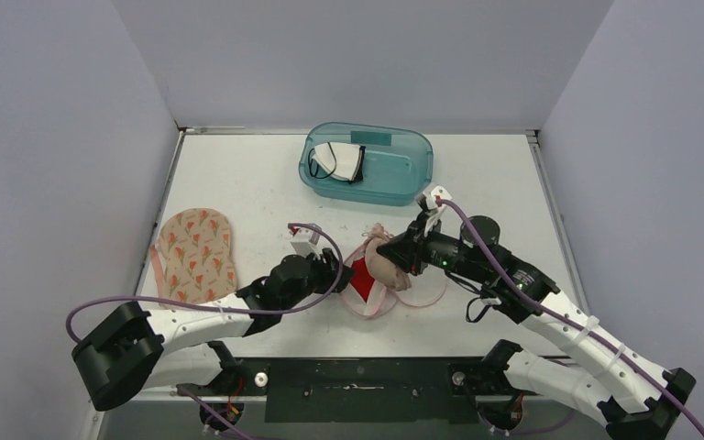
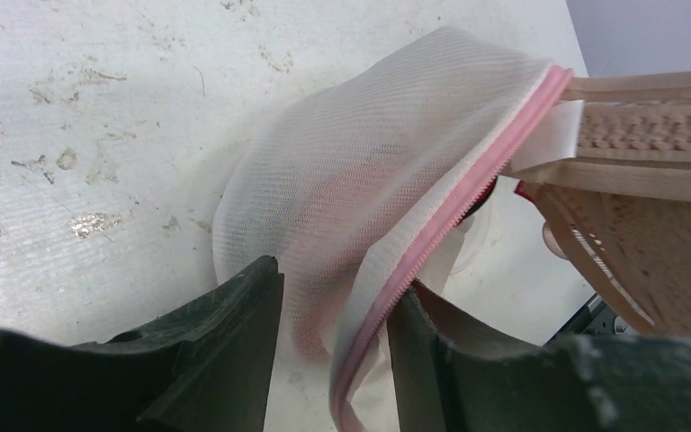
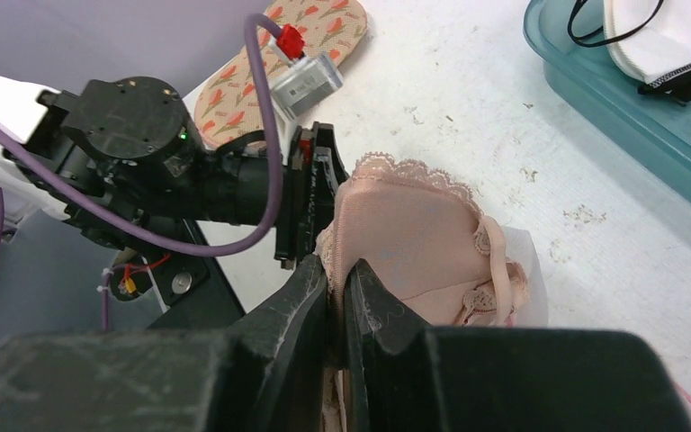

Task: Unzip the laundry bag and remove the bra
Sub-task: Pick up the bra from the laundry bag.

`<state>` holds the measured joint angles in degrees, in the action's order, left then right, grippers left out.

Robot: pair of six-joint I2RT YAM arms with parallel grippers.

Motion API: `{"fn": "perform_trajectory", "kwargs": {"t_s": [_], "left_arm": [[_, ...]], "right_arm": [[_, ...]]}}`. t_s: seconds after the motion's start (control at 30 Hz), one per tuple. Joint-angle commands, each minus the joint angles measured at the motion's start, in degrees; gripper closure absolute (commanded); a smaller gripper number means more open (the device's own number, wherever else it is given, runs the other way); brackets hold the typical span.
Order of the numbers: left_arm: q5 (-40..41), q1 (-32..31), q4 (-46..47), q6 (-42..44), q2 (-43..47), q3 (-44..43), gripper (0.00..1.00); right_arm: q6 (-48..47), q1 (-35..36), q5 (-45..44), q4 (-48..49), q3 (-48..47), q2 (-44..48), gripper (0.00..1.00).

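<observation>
**A:** Top external view first: what is the setting?

**B:** One white counter (image 1: 238, 174), scuffed and stained, with pale lilac-grey walls (image 1: 55, 137) on three sides. Two arms reach in from the near edge.

**A:** Count the things, left to right.

**B:** One flat peach pad (image 1: 197, 255) with an orange floral print and pink trim lies by the left wall. Next come the left fingers (image 1: 333, 267), released. In the left wrist view they stand apart, with white mesh and a pink zipper (image 2: 450, 211) running loosely through the gap. That mesh is the one laundry bag (image 1: 378, 298), lying at mid-counter between the two arms, with one red patch (image 1: 363, 274) showing inside it.

**A:** And the bra?

**B:** One beige bra (image 1: 387, 261) with a lace edge sits partly out of the bag's mouth, just right of the left fingers. The right fingers (image 1: 403, 254) are clenched on its edge.

**A:** Anything behind them?

**B:** One teal see-through bin (image 1: 412, 179) stands toward the far wall. It holds one white piece with black trim (image 1: 341, 161).

**A:** Any writing?

**B:** A darker strip (image 1: 373, 137) sits on the bin's far rim. I cannot tell whether it carries lettering.
</observation>
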<state>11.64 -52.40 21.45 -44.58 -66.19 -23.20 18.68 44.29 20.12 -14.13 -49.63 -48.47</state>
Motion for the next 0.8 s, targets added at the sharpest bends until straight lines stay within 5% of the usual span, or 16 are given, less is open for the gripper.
{"fn": "perform_trajectory", "kwargs": {"t_s": [0.0,0.33,0.63,0.77], "left_arm": [[-0.9,0.5,5.7,-0.4,-2.5,-1.1,0.60],[-0.3,0.7,6.1,-1.1,-5.1,-1.9,1.00],[-0.9,1.1,3.9,-1.9,-5.2,-2.7,0.98],[-0.5,1.2,0.8,-2.2,-2.4,-3.3,0.74]], "right_arm": [[0.6,0.1,2.1,2.6,-3.7,0.9,0.95],[-1.2,0.1,5.7,-1.6,-8.1,0.3,0.95],[-1.6,0.1,3.7,-2.4,-10.2,0.8,0.95],[-1.0,0.1,-3.0,-1.6,-10.6,2.3,0.95]]}}
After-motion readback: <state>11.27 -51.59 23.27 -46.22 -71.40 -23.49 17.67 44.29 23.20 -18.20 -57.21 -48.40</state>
